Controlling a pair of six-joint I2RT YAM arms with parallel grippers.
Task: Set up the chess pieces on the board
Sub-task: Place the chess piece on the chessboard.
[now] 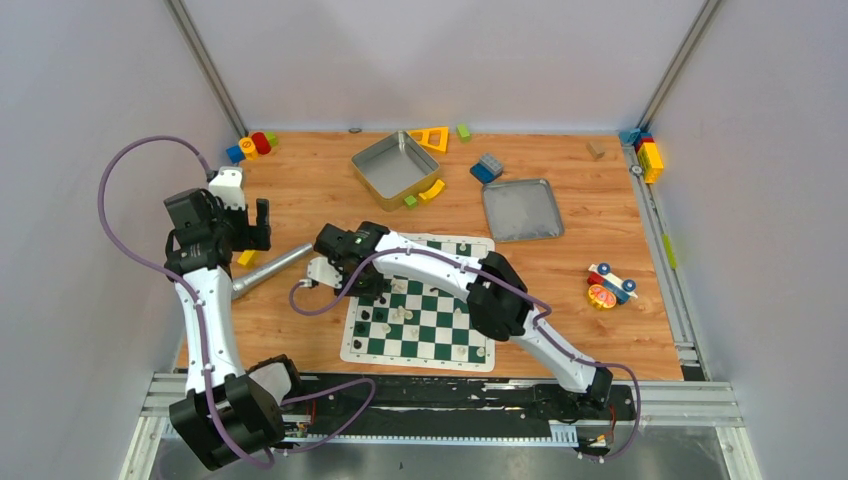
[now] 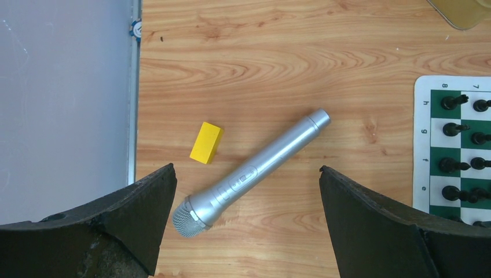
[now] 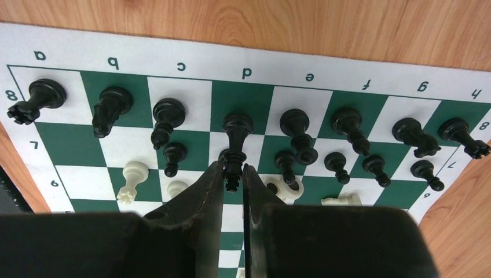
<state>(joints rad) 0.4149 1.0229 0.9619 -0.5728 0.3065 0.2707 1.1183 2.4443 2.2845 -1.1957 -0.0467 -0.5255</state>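
Note:
The green and white board (image 1: 415, 358) lies in front of the arms; its lettered border (image 3: 312, 66) fills the right wrist view. Black chess pieces stand along its two left-hand rows, among them a rook (image 3: 36, 99) and a knight (image 3: 110, 108). Cream pieces (image 3: 132, 178) lie tipped on the next row to the right. My right gripper (image 3: 233, 174) is shut on the head of a tall black piece (image 3: 237, 128) whose base rests on the d-file square of the leftmost row. My left gripper (image 2: 248, 174) hangs open over bare table left of the board, holding nothing.
A silver microphone (image 2: 255, 168) and a yellow block (image 2: 206, 142) lie under the left gripper. A deep metal tray (image 1: 395, 163) and a flat tray (image 1: 522, 208) sit behind the board. Toy blocks (image 1: 252, 146) line the back edge, and a toy car (image 1: 608, 286) sits at right.

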